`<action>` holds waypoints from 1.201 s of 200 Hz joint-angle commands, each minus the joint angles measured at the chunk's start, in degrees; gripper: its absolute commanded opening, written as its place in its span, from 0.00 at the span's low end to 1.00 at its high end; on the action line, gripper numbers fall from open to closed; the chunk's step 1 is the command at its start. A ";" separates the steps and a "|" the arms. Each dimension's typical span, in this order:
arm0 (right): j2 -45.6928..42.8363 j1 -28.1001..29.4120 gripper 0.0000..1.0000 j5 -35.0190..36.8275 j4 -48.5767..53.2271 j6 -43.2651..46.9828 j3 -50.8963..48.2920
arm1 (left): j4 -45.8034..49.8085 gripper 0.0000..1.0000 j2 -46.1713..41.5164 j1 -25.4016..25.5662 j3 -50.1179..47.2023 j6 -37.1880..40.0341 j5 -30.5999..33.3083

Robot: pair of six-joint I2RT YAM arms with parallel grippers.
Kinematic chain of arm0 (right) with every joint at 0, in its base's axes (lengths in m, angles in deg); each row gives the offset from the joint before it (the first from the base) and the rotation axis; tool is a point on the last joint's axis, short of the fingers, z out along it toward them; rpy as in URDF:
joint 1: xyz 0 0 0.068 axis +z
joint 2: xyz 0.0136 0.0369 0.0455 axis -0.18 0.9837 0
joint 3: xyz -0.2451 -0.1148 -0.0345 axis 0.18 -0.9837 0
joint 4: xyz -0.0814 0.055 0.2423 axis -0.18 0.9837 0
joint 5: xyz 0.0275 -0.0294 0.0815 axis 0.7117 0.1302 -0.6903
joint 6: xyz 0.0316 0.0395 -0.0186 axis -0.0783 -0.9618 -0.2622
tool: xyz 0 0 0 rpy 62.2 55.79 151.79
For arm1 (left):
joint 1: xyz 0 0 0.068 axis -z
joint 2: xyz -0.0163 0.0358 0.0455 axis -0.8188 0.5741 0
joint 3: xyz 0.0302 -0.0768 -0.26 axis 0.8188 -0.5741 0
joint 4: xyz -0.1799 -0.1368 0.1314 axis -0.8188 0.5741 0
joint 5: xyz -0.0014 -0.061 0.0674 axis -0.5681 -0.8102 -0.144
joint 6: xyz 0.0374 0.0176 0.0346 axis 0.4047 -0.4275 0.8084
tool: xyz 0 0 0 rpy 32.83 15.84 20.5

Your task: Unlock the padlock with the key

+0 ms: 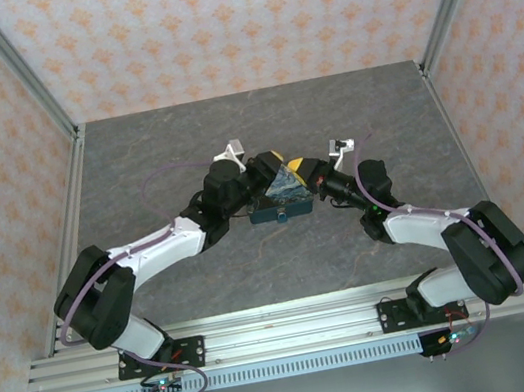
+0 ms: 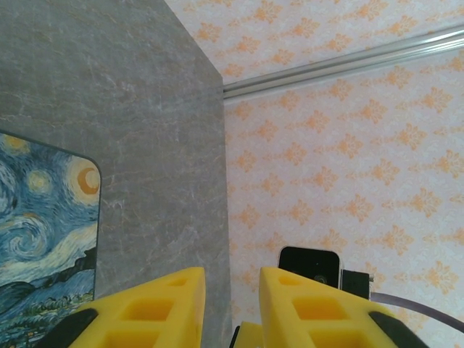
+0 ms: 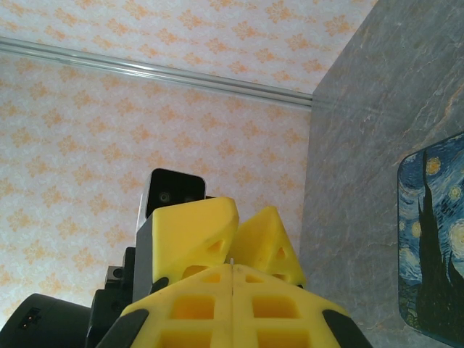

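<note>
Bright, even, diffuse light in all views, no clear source. Soft faint shadows lie under the arms on the grey table. There is a mild sheen on the metal rail. The right gripper fingers, close to the lens, look slightly soft; the background is sharp. No motion blur, and frame lines stay straight.

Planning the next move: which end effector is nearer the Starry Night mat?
Left, slightly: left end effector hovers over the mat, rear-left; right end effector sits beside its rear-right corner.
</note>
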 commanded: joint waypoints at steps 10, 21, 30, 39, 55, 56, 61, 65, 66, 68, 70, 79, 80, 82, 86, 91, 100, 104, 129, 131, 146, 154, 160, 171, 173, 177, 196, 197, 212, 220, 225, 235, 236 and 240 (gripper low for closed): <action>-0.47 -0.40 0.00 -0.51 -1.71 1.24 -0.44 | -2.76 0.23 1.92 1.06 2.16 -0.25 -0.46; -0.44 -0.39 0.00 -0.54 -1.70 1.23 -0.41 | -2.89 0.20 2.09 1.16 2.18 -0.21 -0.41; -0.32 -0.37 0.00 -0.54 -1.65 1.26 -0.40 | -2.89 0.18 2.24 1.24 2.19 -0.29 -0.35; -0.20 -0.40 0.00 -0.51 -1.64 1.31 -0.35 | -2.89 0.16 2.34 1.35 2.20 -0.31 -0.22; -0.18 -0.39 0.00 -0.45 -1.66 1.26 -0.40 | -2.81 0.09 2.37 1.42 2.10 -0.38 -0.11; -0.13 -0.38 0.00 -0.45 -1.65 1.24 -0.40 | -2.81 0.08 2.37 1.38 2.14 -0.38 -0.11; -0.11 -0.39 0.00 -0.45 -1.65 1.24 -0.40 | -2.80 0.05 2.36 1.51 2.09 -0.38 -0.13; -0.01 -0.39 0.00 -0.45 -1.65 1.25 -0.40 | -2.72 0.02 2.37 1.51 2.09 -0.38 -0.09; 0.03 -0.35 0.00 -0.45 -1.65 1.29 -0.40 | -2.72 0.02 2.37 1.51 2.09 -0.38 -0.06; 0.06 -0.39 0.00 -0.45 -1.64 1.25 -0.40 | -2.71 0.02 2.37 1.51 2.09 -0.38 -0.10; 0.06 -0.34 0.00 -0.42 -1.69 1.17 -0.34 | -2.71 0.01 2.37 1.51 2.11 -0.38 -0.04; 0.06 -0.36 0.00 -0.53 -1.80 1.17 -0.31 | -2.65 0.00 2.28 1.51 2.00 -0.38 0.13; 0.07 -0.38 0.00 -0.54 -1.81 1.16 -0.31 | -2.64 0.00 2.24 1.51 2.00 -0.38 0.14; 0.07 -0.35 0.00 -0.54 -1.81 1.11 -0.31 | -2.58 0.00 2.23 1.51 2.00 -0.38 0.13; 0.07 -0.32 0.00 -0.62 -1.82 1.15 -0.24 | -2.58 0.00 2.18 1.51 2.04 -0.33 0.15; -0.11 -0.41 0.00 -0.75 -1.67 1.20 -0.23 | -2.42 0.00 2.11 1.51 2.00 -0.29 0.24; -0.61 -0.71 0.16 -0.67 -1.27 1.15 -0.30 | -1.99 0.00 1.86 1.51 2.09 -0.05 0.40; -0.93 -0.89 0.25 -0.59 -0.98 1.23 -0.46 | -1.67 0.00 1.69 1.51 2.11 -0.03 0.57; -4.63 -3.06 0.53 0.84 2.61 1.98 -1.77 | -0.63 0.00 0.89 1.51 2.19 0.72 1.10; -4.93 -3.22 0.53 0.86 2.96 2.02 -1.84 | -0.57 0.00 0.88 1.51 2.20 0.69 1.12; -6.76 -4.06 0.55 0.98 5.61 2.88 -1.54 | -0.32 0.00 0.62 1.51 2.19 0.89 1.20; -7.46 -4.07 0.55 0.66 7.31 3.70 -0.78 | -0.36 0.00 0.61 1.51 2.25 0.85 1.15; -7.63 -4.05 0.55 0.37 8.20 4.05 -0.32 | -0.42 0.00 0.62 1.46 2.19 0.85 1.05; -7.62 -4.04 0.55 -0.04 8.88 4.56 0.45 | -0.43 0.00 0.61 1.51 2.19 0.69 1.09; -7.52 -4.08 0.55 -0.15 8.96 4.66 0.69 | -0.43 0.00 0.66 1.51 2.20 0.68 1.05; -7.39 -4.09 0.55 -0.41 9.24 4.89 1.01 | -0.51 0.00 0.70 1.51 2.26 0.61 1.05; -6.60 -4.07 0.52 -1.09 9.43 5.21 2.13 | -0.60 0.00 0.88 1.51 2.38 0.42 1.10; -6.52 -4.08 0.52 -1.12 9.39 5.20 2.23 | -0.60 0.00 0.88 1.51 2.37 0.42 1.07; -5.44 -3.97 0.49 -1.63 8.28 4.68 2.63 | -0.73 0.00 0.92 1.47 2.55 0.33 1.16; -4.56 -3.92 0.48 -2.00 7.05 4.04 2.76 | -0.74 0.00 0.95 1.51 2.57 0.33 1.20; -4.17 -3.83 0.48 -2.17 6.31 3.88 2.83 | -0.69 0.00 1.00 1.51 2.66 0.33 1.19; -3.22 -3.57 0.48 -2.62 4.93 3.37 2.97 | -0.70 0.00 1.13 1.51 2.87 0.28 1.25; -3.16 -3.48 0.48 -2.68 4.81 3.31 3.00 | -0.70 0.00 1.18 1.51 2.87 0.26 1.19; -2.72 -3.28 0.48 -2.86 4.31 3.19 3.17 | -0.77 0.00 1.20 1.51 2.96 0.29 1.19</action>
